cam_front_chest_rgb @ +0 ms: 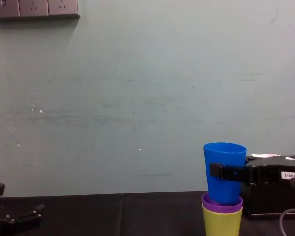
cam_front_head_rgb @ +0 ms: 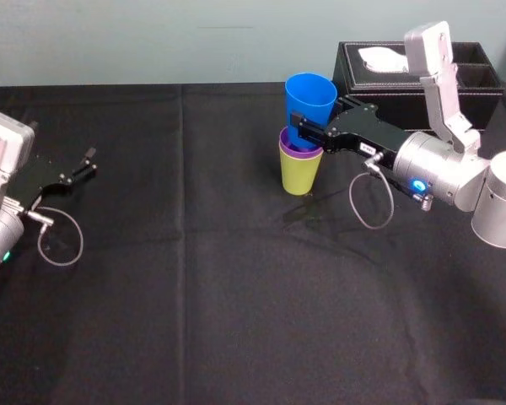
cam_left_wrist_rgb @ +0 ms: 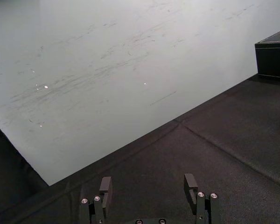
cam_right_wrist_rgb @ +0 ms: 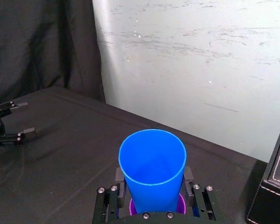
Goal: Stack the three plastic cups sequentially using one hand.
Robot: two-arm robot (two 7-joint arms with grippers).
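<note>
The left claw [cam_front_head_rgb: 88, 162] sits open by the left edge of the surface [cam_front_head_rgb: 236, 295], and toward the far edge the blue cup [cam_front_head_rgb: 310, 97], part-sunk into the purple cup [cam_front_head_rgb: 291, 151] inside the yellow-green cup [cam_front_head_rgb: 300, 175], is clamped mid-wall by the right claw [cam_front_head_rgb: 308, 128], light, slick plastic probably best squeezed gently.

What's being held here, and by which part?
The right gripper holds the blue cup by its sides, mid-height; the left gripper, parked left, holds nothing.
</note>
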